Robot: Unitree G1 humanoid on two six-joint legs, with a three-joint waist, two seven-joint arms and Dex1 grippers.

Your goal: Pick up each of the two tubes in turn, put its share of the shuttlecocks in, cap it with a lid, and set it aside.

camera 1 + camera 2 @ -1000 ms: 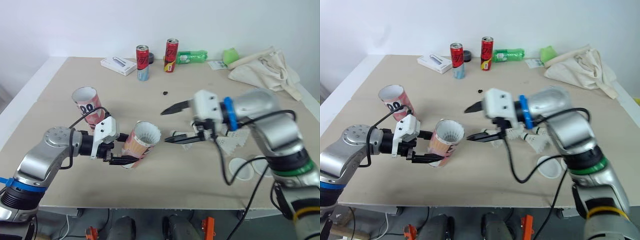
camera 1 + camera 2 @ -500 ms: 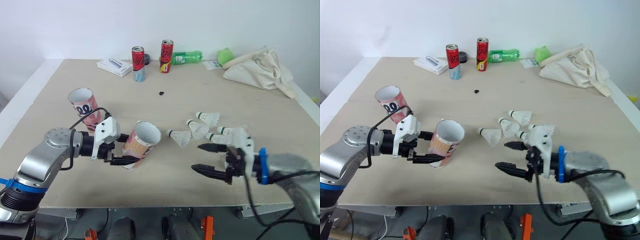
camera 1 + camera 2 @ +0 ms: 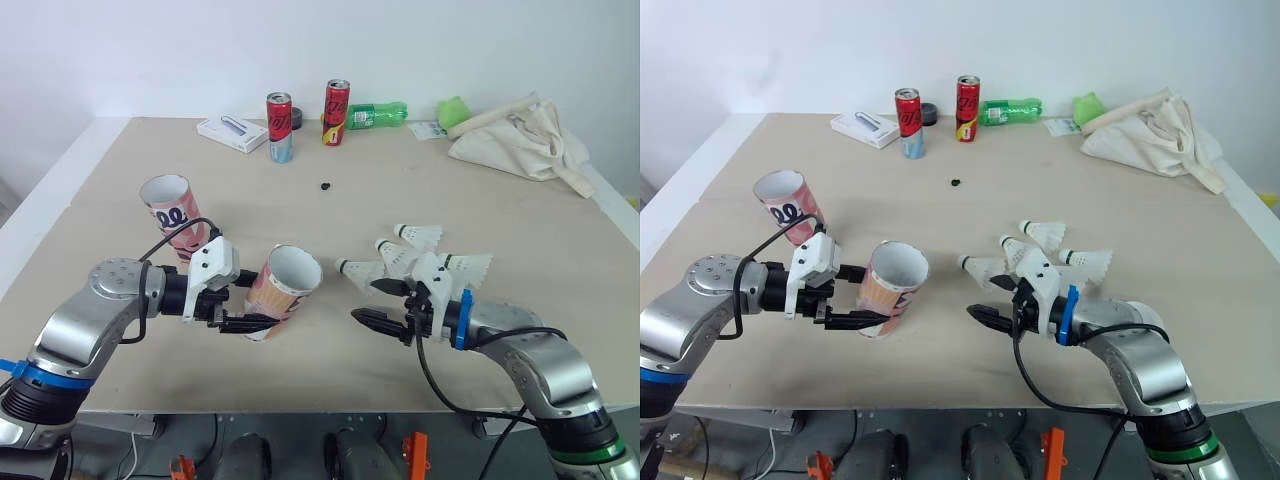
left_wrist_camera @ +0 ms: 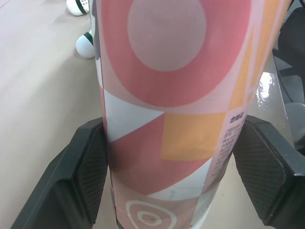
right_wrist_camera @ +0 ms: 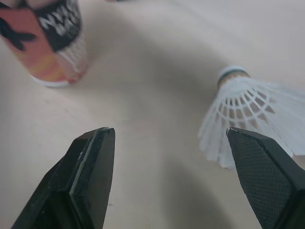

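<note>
right gripper: we see it low over the table, its two black fingers spread wide with nothing between them.
left gripper: across from the right gripper, we find it clamped on the held tube, one ribbed pad pressed to each side of the wall.
held tube: pink, orange and white cardboard. It leans with its open mouth raised and turned toward the right gripper, while its lower end sits down by the table beside the left gripper's lower finger.
nearest shuttlecock: it lies on its side just beyond the right gripper's fingertips, between that gripper and the held tube's mouth. In the right wrist view its feather skirt sits just ahead of one fingertip; we cannot tell whether they touch.
other shuttlecocks: farther beyond the right gripper we see the middle shuttlecock, then the far shuttlecock. The outer shuttlecock lies just beyond that gripper's wrist.
second tube: it stands upright beyond the left gripper, apart from it, mouth open.
far side: well beyond both grippers we see a small dark object, a blue-and-red can, a red can, a white box, a green bottle on its side and a cloth bag.
</note>
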